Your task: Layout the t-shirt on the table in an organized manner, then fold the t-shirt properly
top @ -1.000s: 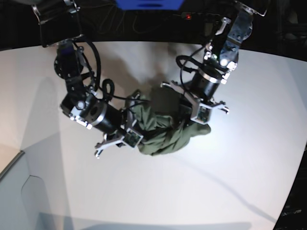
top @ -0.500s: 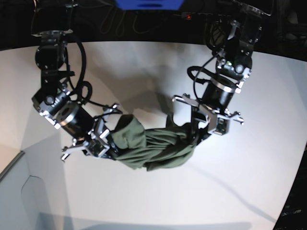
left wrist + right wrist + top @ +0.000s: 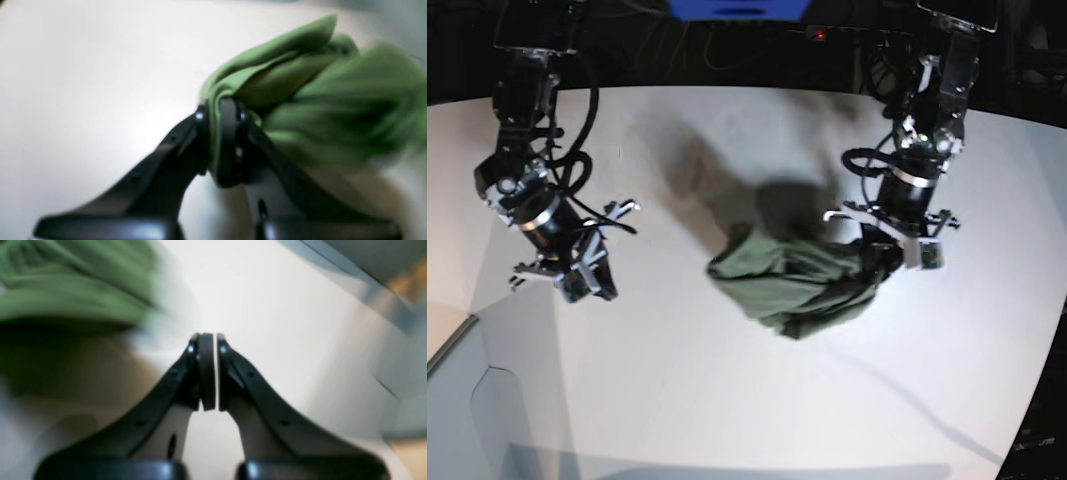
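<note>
Base view: the t-shirt (image 3: 797, 285) is held bunched up over the table (image 3: 727, 400), pinched by the left gripper (image 3: 222, 140). The right gripper (image 3: 211, 371) is pressed together on nothing. Laying out is not done; next, 1 more corner probably needs to be grabbed.

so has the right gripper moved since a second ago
Yes. In the base view the right gripper has swung left, away from the t-shirt, toward the table edge at lower left. Its jaws are shut on nothing; the shirt has slipped out.
</note>
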`<state>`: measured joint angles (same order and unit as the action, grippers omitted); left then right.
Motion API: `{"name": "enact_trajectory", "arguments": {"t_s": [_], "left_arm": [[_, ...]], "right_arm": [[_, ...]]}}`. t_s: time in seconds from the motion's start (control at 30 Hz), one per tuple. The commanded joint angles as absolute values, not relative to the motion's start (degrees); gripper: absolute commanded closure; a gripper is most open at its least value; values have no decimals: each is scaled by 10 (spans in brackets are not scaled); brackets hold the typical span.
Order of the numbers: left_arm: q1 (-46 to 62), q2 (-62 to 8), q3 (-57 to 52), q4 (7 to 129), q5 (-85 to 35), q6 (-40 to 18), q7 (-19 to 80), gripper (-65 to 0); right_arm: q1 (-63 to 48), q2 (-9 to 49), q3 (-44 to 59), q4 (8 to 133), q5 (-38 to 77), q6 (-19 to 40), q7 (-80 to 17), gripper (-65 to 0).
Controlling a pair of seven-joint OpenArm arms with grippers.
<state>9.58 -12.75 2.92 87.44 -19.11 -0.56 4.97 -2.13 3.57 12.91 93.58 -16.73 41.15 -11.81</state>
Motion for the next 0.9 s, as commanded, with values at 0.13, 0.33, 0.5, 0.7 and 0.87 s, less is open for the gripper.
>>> {"name": "enact_trajectory", "arguments": {"t_s": [0.13,0.33,0.5,0.7,0.87], "left_arm": [[86,-132,6,851,-221,-13,32,-4],[85,-128,12,825,-219,-57,32,-4],[90,-132,16,829,-223,-60,36,-4],[69,-132,129,845,-218,-61,37,-4],[58,-131,170,845,-218,-60,37,-4]], "right_arm": [[-22,36,143,943,-158,400,-102,0],[-37,15,138,945,-159,400,-102,0],[-31,0,110,945,-160,400,-102,0],[-20,2,85,945,-160,400,-102,0],[-17,9,73,947,-161,400,-102,0]]}}
